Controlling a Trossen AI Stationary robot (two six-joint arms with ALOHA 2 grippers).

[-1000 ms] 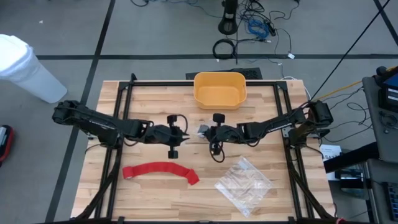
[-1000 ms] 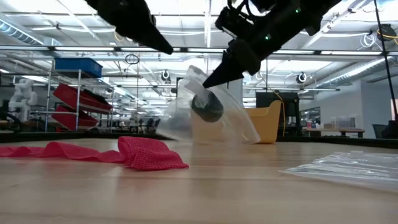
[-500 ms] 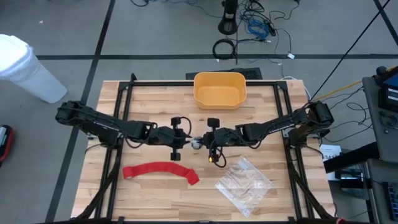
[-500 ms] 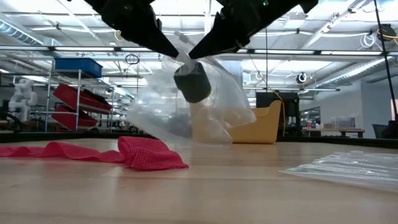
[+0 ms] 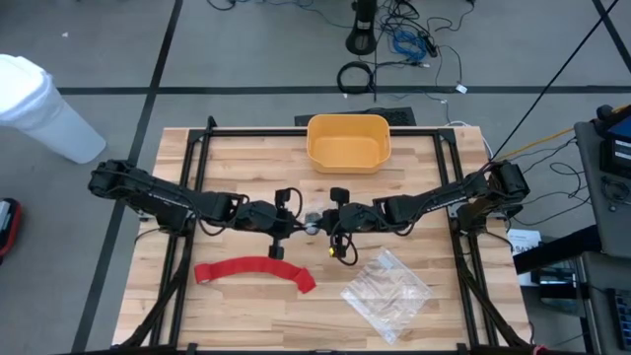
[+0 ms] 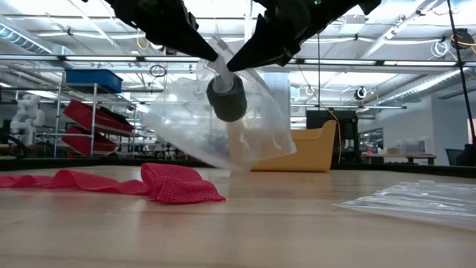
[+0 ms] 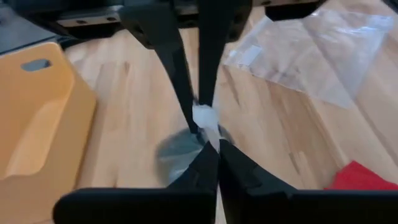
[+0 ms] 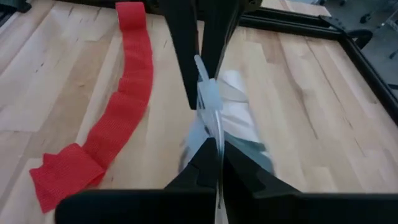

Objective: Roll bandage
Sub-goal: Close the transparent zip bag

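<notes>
The red bandage lies unrolled as a curved flat strip on the table's near left, and no gripper touches it. Above the table's middle hangs a clear plastic bag with a dark grey roll inside it. My left gripper and my right gripper meet tip to tip at the bag's top, both shut on it. Each slants down toward the other. My left gripper pinches the bag's top edge between its two fingers, slanting down from the table's left. The bag hangs below, clear of the table. My right gripper pinches the same top edge from the table's right, slanting down, right beside the left fingers. The bag with the roll hangs below it.
A yellow bin stands at the table's far middle. A second clear plastic bag lies flat at the near right. A black frame runs along the table's sides.
My right gripper has lifted the bag with the grey roll higher and a little toward the table's left. My left gripper has moved toward the bag from the left and taken hold of its top edge. The bag has swung and now hangs between both grippers.
</notes>
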